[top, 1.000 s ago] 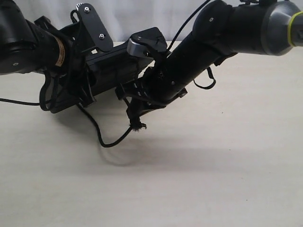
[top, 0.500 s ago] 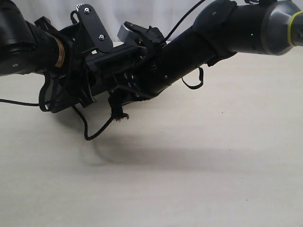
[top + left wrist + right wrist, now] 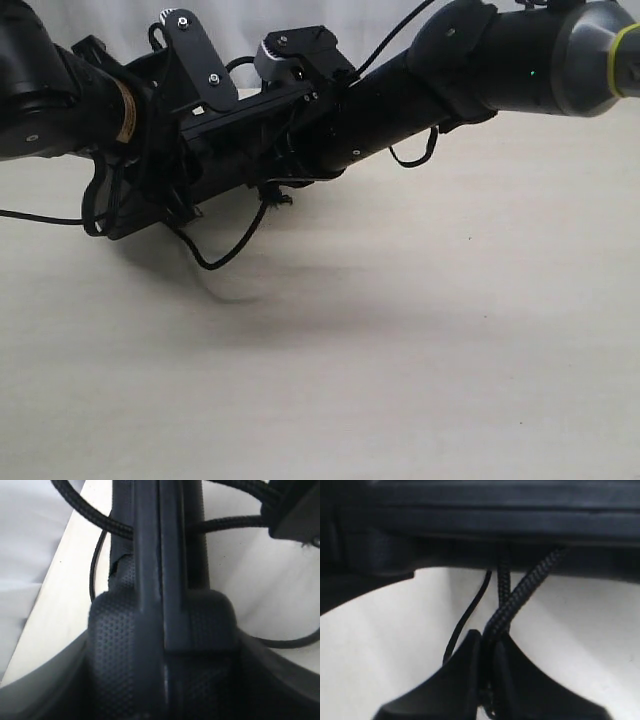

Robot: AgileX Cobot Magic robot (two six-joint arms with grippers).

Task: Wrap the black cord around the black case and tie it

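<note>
Grip state: left gripper (image 3: 162, 625) clamped on the black case (image 3: 225, 150); right gripper (image 3: 487, 642) pinching the black cord (image 3: 520, 597).
The case hangs above the desk (image 3: 420, 360) near its far left corner, long axis tilted, right end raised; cord slack loops beneath.
</note>
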